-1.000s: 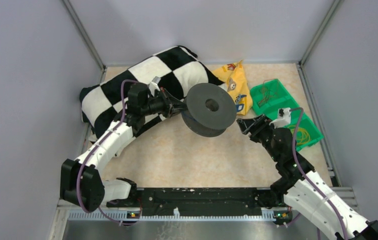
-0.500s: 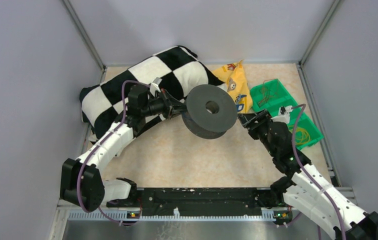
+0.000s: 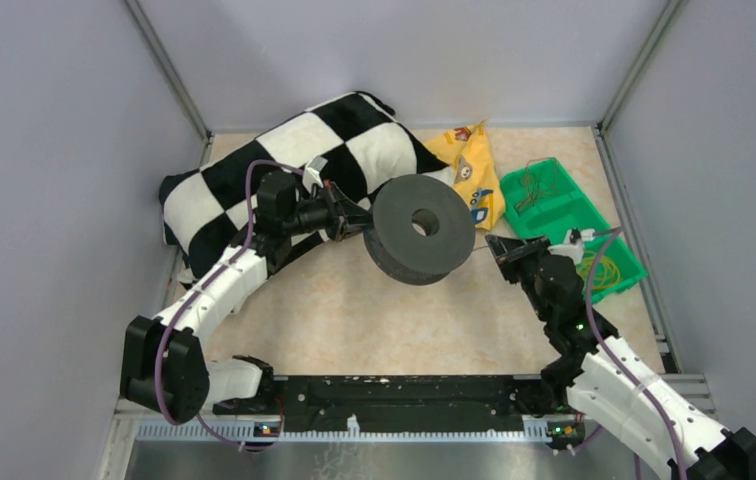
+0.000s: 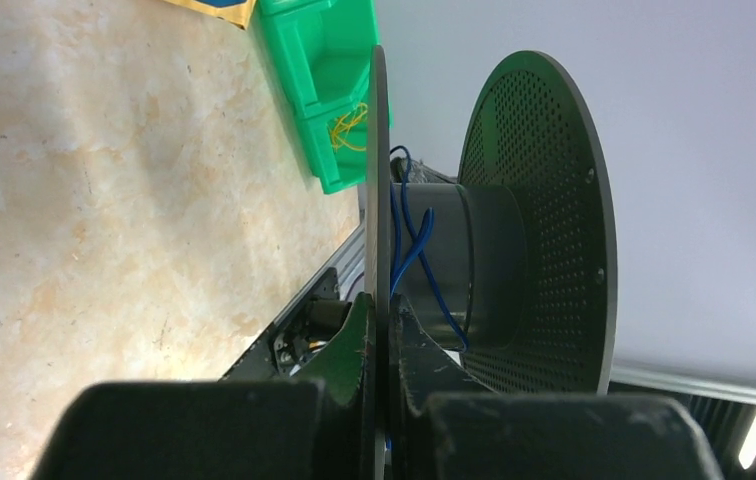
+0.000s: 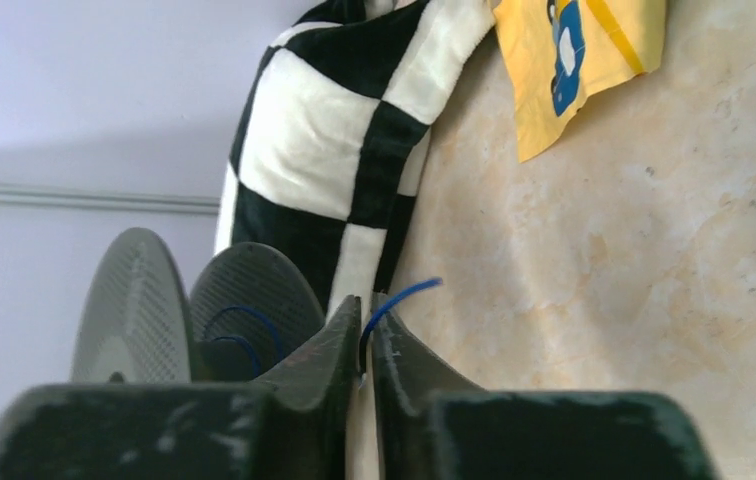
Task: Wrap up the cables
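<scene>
Though barely wound, blue cable in a few loose turns on core of dark grey spool, free end nipped between tips of right gripper (jaws all but touching, short stub poking out past them). Spool held off the tabletop, over its middle toward far edge, tilted, hole side upward. On rim of one flange, left gripper clamped tight. Near right edge, green bin: dark wire strands in far compartment, yellow loops in near one. Checkered cloth at far-left corner, yellow bag beside it at far edge.
</scene>
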`<action>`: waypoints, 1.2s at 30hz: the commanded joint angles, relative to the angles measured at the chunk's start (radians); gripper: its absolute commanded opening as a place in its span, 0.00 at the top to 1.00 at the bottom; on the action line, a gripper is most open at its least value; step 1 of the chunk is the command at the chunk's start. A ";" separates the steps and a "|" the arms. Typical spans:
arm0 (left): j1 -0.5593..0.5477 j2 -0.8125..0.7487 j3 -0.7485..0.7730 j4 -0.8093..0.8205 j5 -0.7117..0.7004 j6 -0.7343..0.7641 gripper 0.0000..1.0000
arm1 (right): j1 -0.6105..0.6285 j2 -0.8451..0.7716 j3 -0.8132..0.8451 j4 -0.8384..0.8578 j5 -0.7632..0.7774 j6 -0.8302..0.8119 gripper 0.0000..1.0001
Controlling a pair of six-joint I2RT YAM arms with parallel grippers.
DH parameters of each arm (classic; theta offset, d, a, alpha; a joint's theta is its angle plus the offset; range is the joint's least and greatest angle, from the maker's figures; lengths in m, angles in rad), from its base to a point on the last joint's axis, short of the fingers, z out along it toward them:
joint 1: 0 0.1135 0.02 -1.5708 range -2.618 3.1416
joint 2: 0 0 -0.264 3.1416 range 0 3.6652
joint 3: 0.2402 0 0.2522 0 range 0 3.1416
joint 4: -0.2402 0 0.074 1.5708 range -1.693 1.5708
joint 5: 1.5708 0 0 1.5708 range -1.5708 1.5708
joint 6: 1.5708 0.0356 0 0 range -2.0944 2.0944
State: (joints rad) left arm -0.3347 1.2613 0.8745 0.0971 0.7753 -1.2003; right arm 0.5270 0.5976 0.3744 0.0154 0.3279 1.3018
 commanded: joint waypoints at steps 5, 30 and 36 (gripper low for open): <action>0.005 0.007 0.086 -0.016 0.202 0.293 1.00 | -0.050 0.101 0.176 0.022 -0.088 -0.267 1.00; -0.028 0.029 0.221 -0.357 0.307 0.827 1.00 | 0.018 0.568 0.743 -0.211 -0.894 -0.835 1.00; -0.069 0.059 0.233 -0.364 0.292 0.828 1.00 | 0.090 0.636 0.794 -0.208 -0.904 -0.854 1.00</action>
State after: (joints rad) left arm -0.3855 1.3071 1.0534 -0.2996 1.0206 -0.3729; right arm 0.5709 1.2041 1.1007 -0.1825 -0.5301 0.4957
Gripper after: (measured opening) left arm 0.039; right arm 0.007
